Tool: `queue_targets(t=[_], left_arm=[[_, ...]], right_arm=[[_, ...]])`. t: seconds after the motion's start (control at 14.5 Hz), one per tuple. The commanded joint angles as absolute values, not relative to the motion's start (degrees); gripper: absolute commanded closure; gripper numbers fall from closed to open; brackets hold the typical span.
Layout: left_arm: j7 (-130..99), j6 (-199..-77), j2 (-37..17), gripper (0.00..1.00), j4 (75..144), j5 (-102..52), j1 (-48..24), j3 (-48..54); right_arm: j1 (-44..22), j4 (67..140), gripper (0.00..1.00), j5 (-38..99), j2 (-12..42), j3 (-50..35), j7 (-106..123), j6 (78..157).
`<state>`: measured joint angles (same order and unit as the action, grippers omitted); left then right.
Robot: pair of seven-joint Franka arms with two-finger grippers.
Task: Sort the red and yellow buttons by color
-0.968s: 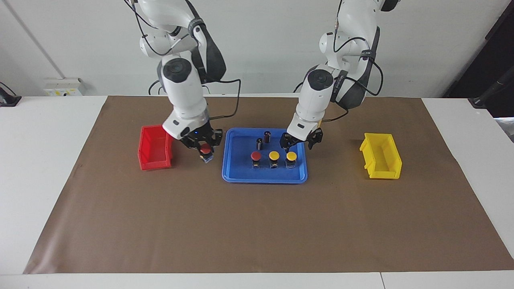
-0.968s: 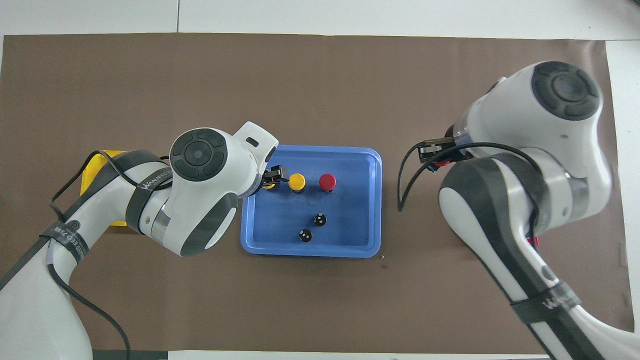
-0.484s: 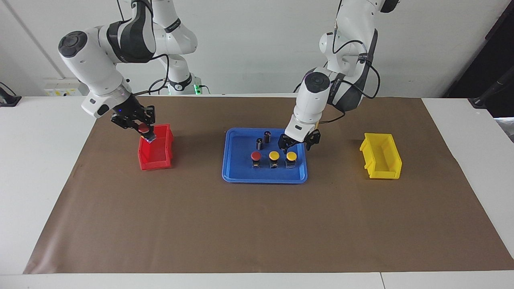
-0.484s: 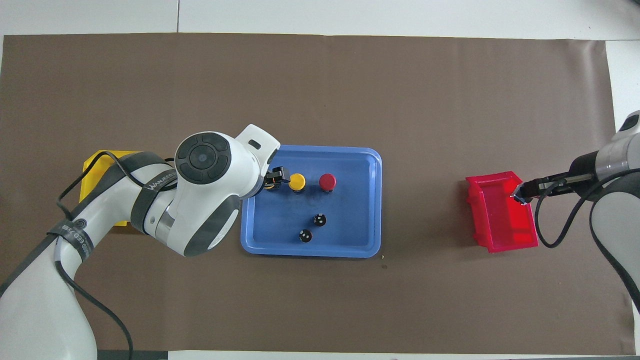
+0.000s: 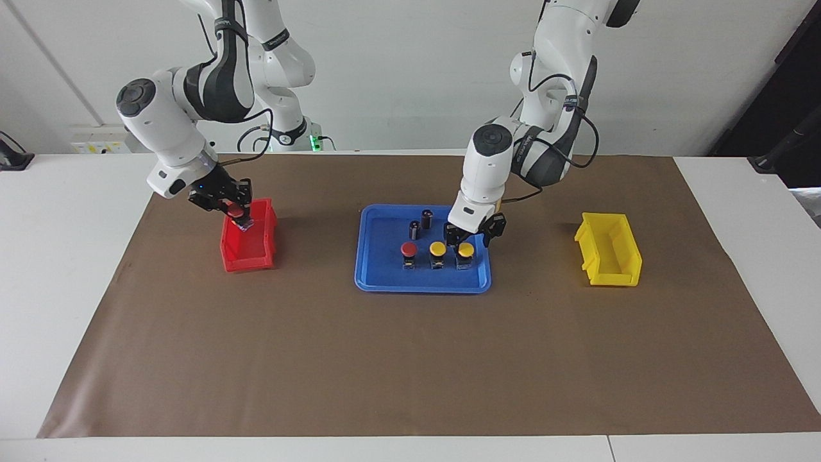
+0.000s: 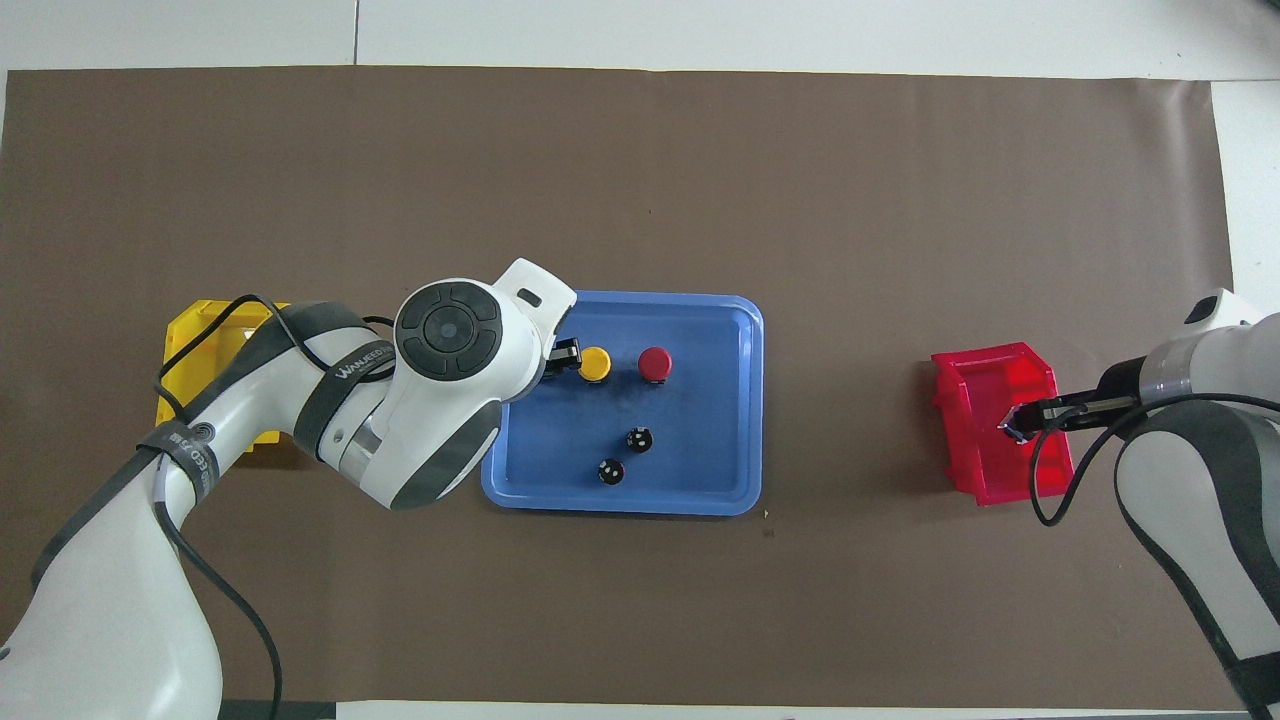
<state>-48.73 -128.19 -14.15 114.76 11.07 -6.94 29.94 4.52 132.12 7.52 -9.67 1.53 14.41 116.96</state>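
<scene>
The relation that matters lies at the blue tray [image 5: 369, 273]: the left gripper [image 5: 467, 238] sits directly over the yellow button [image 5: 465, 254] at the left arm's end of the row, so the button lies straight below the tool and its long axis stands upright, cap on top and block base on the tray floor. The gripper's fingers flank the yellow cap, one on each side, but whether they already press on it cannot be told; in the overhead view the arm's own body hides that button. The second yellow button [image 5: 437, 253] stands just beside it, and the red button [image 5: 408, 254] next along toward the right arm's end, so the fingers have little room on that side. Two dark cylinders [image 5: 421, 223] stand nearer to the robots in the same tray. The likely next move is a straight lift and a carry to the yellow bin [image 5: 609, 258], which lies toward the left arm's end of the table, the side this arm comes from. Meanwhile the right gripper [image 5: 235, 213] is clamped on another red button [image 5: 238, 213], held tilted over the red bin [image 5: 247, 250], apparently ready to drop it.
</scene>
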Motion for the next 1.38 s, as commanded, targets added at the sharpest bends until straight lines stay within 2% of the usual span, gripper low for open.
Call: queue_targets(t=[0.0, 0.21, 0.48, 0.69, 0.9, 0.97, 1.04, 1.11, 1.18, 1.31], left_arm=[[-50.36, -128.85, -14.68, 0.27, 114.0, 12.92, -5.89, 31.03], [-50.71, -128.23, -15.55, 0.27, 112.24, 12.83, -5.98, 31.11], [-52.12, -128.76, -15.73, 0.28, 112.24, 13.8, -5.89, 31.82], [-52.38, -128.85, -15.73, 0.34, 112.24, 13.8, -5.89, 31.82], [-52.38, -128.93, -15.73, 0.49, 112.24, 13.8, -5.89, 31.82], [-52.38, -128.94, -15.73, 0.58, 112.24, 13.8, -5.89, 31.82], [-52.3, -128.94, -15.82, 0.75, 112.24, 13.8, -5.89, 31.82], [-52.29, -129.02, -15.82, 0.88, 112.15, 13.8, -5.89, 31.82], [-52.38, -128.94, -15.82, 0.96, 112.06, 13.8, -5.89, 31.82], [-52.47, -127.1, -15.82, 0.98, 110.49, 13.71, -5.89, 31.82]], right_arm=[[5.89, 136.83, 0.81, 8.61, -11.6, 0.79, 16.26, 120.92], [5.8, 140.61, 0.81, 8.61, -11.69, 0.79, 16.08, 124.97], [5.27, 142.99, 0.81, 8.61, -11.95, 0.79, 15.64, 126.47], [5.1, 143.79, 0.81, 8.61, -12.13, 0.79, 15.91, 127.62], [5.01, 144.84, 0.79, 8.61, -12.57, 0.7, 15.82, 127.7], [5.01, 144.84, 0.68, 8.61, -12.48, 0.7, 15.82, 127.71], [5.01, 144.84, 0.49, 8.61, -12.48, 0.7, 15.82, 127.79], [5.01, 144.84, 0.42, 8.61, -12.48, 0.7, 16.26, 127.79], [5.01, 144.84, 0.41, 8.53, -12.48, 0.7, 16.52, 127.88], [5.01, 144.58, 0.4, 8.44, -12.48, 0.7, 16.61, 127.79]])
